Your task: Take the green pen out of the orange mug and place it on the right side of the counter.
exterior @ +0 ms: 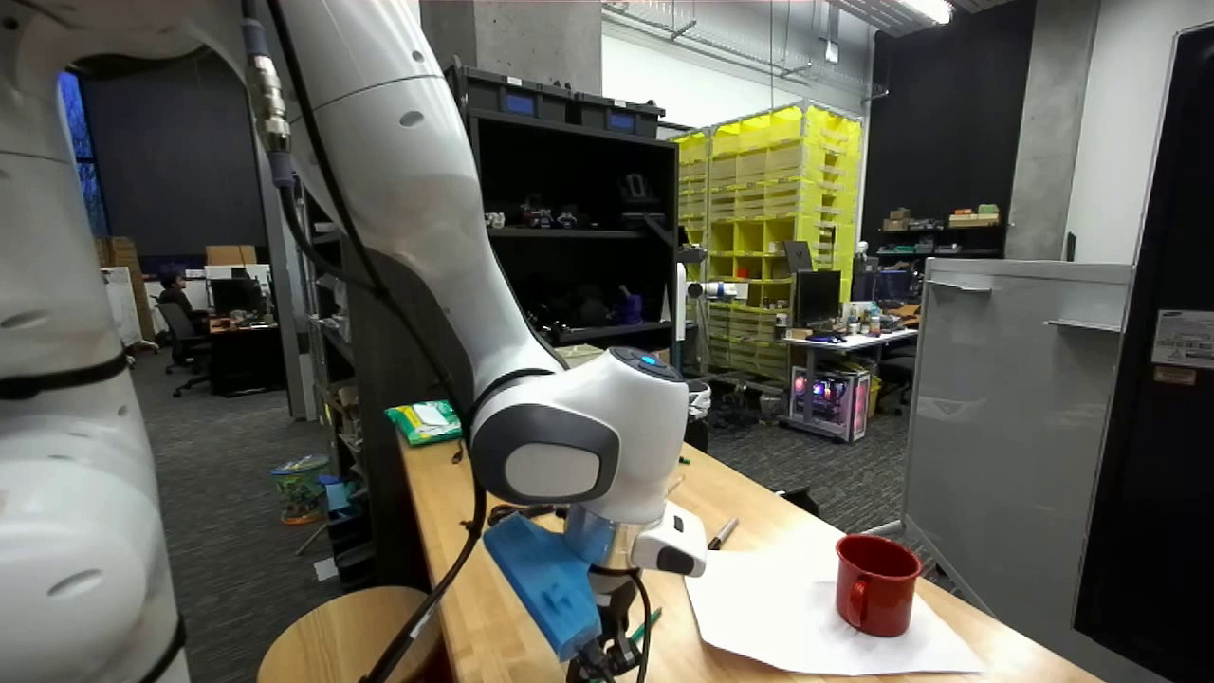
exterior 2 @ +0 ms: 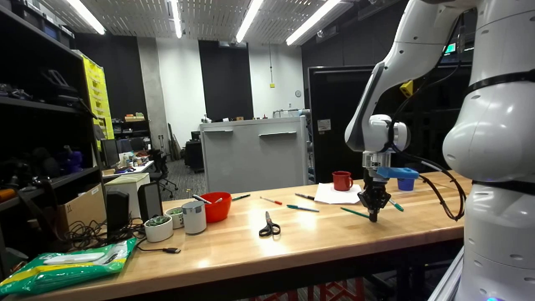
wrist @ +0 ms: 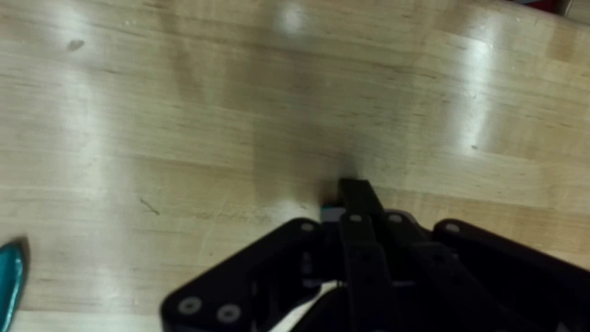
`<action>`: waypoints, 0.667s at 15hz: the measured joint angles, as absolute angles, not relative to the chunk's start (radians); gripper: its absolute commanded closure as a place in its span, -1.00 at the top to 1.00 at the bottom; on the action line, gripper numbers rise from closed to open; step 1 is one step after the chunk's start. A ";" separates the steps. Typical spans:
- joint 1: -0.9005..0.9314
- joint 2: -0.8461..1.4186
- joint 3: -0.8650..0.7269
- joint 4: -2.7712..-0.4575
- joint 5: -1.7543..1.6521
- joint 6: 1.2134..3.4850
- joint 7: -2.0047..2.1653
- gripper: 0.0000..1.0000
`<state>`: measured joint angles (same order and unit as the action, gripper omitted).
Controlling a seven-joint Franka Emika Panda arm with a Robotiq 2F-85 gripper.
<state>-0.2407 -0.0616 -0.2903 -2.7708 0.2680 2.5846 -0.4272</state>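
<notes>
In an exterior view: sighted along the counter (exterior: 773, 526), past the near arm (exterior: 417, 180). In an exterior view: obliquely across it, packet (exterior 2: 75, 267) nearest. Shared by both: arm, counter, paper (exterior: 759, 607). Wrist view: close above the counter, facing down.

This looks like a robotics lab: in an exterior view, a robot arm (exterior: 398, 190) fills ten o'clock, bare concrete (exterior: 541, 38) shows at twelve, yellow storage shelving (exterior: 820, 171) stands at two, and a computer monitor (exterior: 818, 297) sits at three.
</notes>
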 measured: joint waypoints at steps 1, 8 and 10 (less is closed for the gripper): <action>-0.244 -0.062 -0.292 -2.771 0.256 2.585 -0.426 -1.00; -0.269 -0.064 -0.299 -2.771 0.179 2.585 -0.411 -1.00; -0.273 -0.064 -0.301 -2.771 0.162 2.585 -0.402 -1.00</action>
<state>-0.2730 -0.0639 -0.3005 -2.7708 0.1620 2.5846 -0.4019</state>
